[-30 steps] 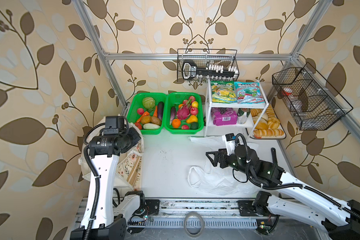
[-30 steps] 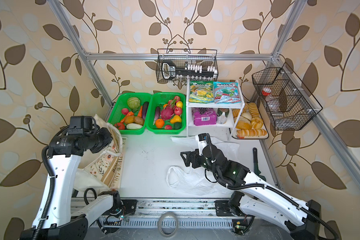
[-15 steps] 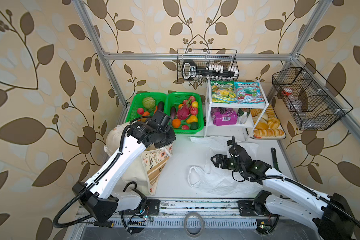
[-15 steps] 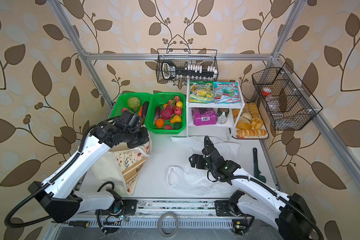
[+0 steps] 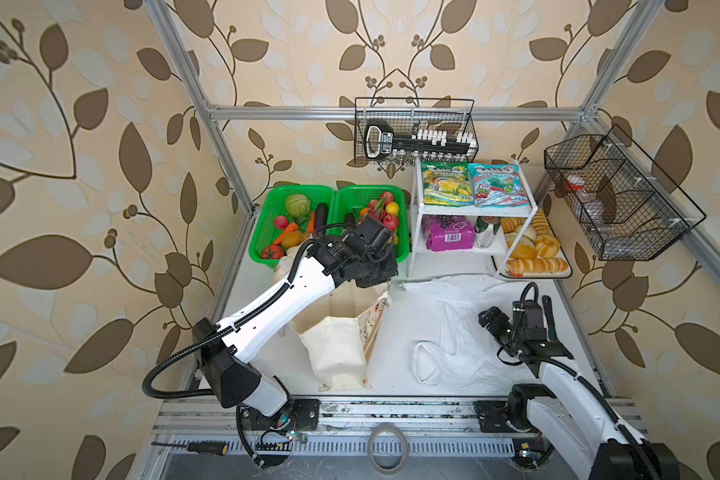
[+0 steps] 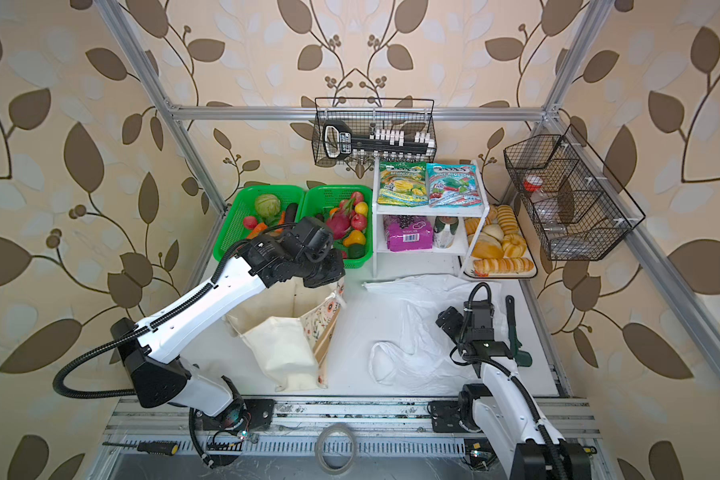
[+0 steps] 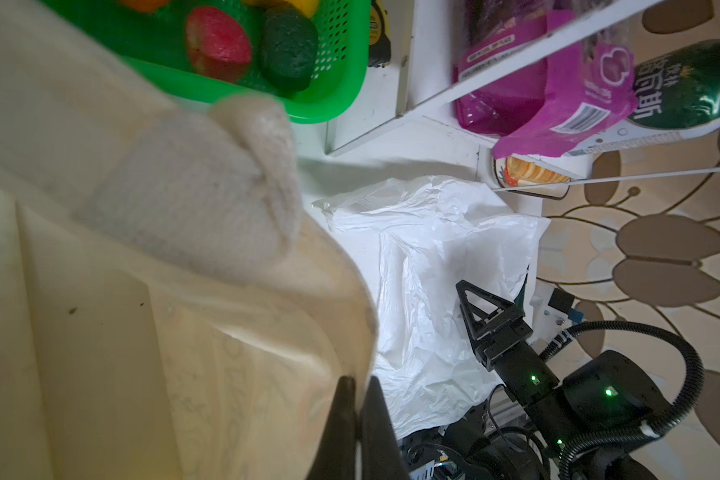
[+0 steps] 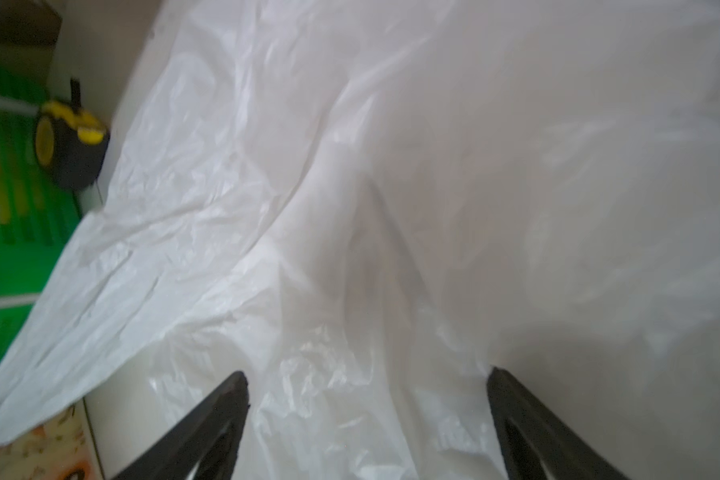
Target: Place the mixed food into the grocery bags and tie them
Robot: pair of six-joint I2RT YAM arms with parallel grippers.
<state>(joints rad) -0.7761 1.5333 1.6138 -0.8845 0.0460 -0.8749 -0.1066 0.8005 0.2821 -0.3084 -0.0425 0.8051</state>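
Note:
My left gripper (image 7: 356,384) is shut on the rim of the cream cloth tote (image 5: 337,345), which stands open mid-table in both top views. My right gripper (image 8: 366,378) hangs open just above the flat white plastic bag (image 6: 412,324), with nothing between its fingers. On the white shelf lie the blue snack pouch (image 6: 454,185), the purple packet (image 6: 406,235) and the green can (image 6: 445,230). The dragon fruit (image 6: 337,222), red apple (image 6: 358,220) and yellow-orange pear (image 6: 354,237) sit in the right green basket.
Two green baskets (image 5: 267,245) stand at the back left beside the white shelf (image 5: 416,249). A bread tray (image 5: 533,249) is at the back right. A tape measure (image 8: 67,141) sits by the shelf foot. A dark green tool (image 6: 516,332) lies along the right edge.
My left arm has swung from the far left to the middle, pulling the tote along and standing it open. My right gripper has drawn back to the right over the plastic bag.

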